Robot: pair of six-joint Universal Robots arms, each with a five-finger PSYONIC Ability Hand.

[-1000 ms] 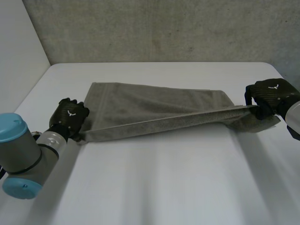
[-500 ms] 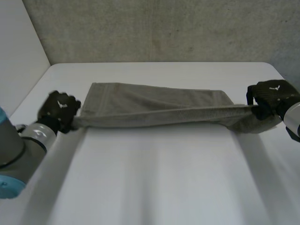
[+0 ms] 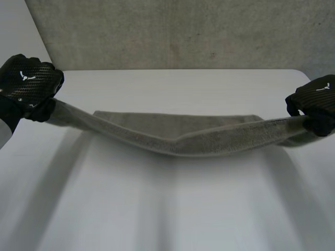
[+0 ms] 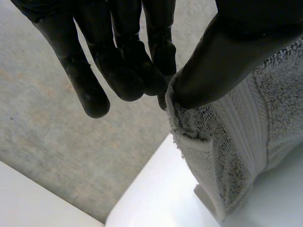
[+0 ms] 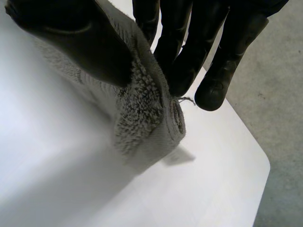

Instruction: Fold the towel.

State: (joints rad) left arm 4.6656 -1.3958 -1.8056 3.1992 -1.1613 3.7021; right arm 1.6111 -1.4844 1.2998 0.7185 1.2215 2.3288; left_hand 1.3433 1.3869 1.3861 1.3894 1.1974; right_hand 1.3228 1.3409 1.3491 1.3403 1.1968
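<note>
Though slack midway, towel edge clamped in left hand and right hand fingers

We are seeing the towel as grey terry cloth, rough and matt, with a flatter ribbed band by its hem. The left hand at nine o'clock and the right hand at three are showing black carbon-weave backs and smooth, faintly glossy fingers. The white counter is looking smooth and matt; the wall at twelve, rough like concrete.
</note>
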